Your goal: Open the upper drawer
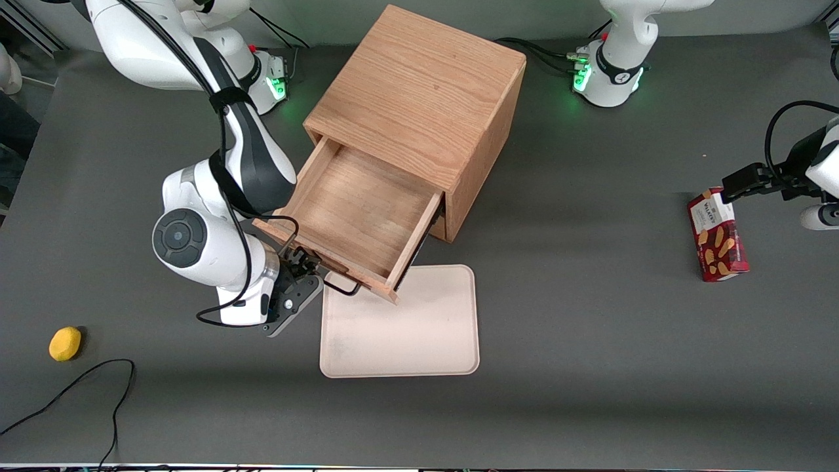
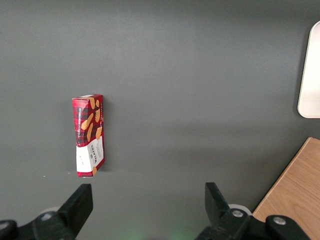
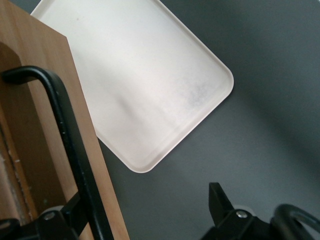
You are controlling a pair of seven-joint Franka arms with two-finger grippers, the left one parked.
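Note:
The light-oak cabinet (image 1: 419,92) stands mid-table. Its upper drawer (image 1: 357,210) is pulled far out, and its square tray is bare inside. The long black wire handle (image 1: 341,287) runs along the drawer front, at the end nearest the front camera. My gripper (image 1: 308,270) is at the handle, on the working arm's end of it. In the right wrist view the gripper (image 3: 147,212) is open, fingers wide apart. The handle (image 3: 65,130) crosses just in front of one finger (image 3: 75,212), against the drawer front (image 3: 35,45). The lower drawer is hidden under the upper one.
A pale pink tray (image 1: 400,328) lies on the table nearer the front camera than the drawer, partly under it; it also shows in the right wrist view (image 3: 145,80). A yellow fruit (image 1: 65,343) and a black cable (image 1: 98,393) lie toward the working arm's end. A red biscuit box (image 1: 718,236) lies toward the parked arm's end.

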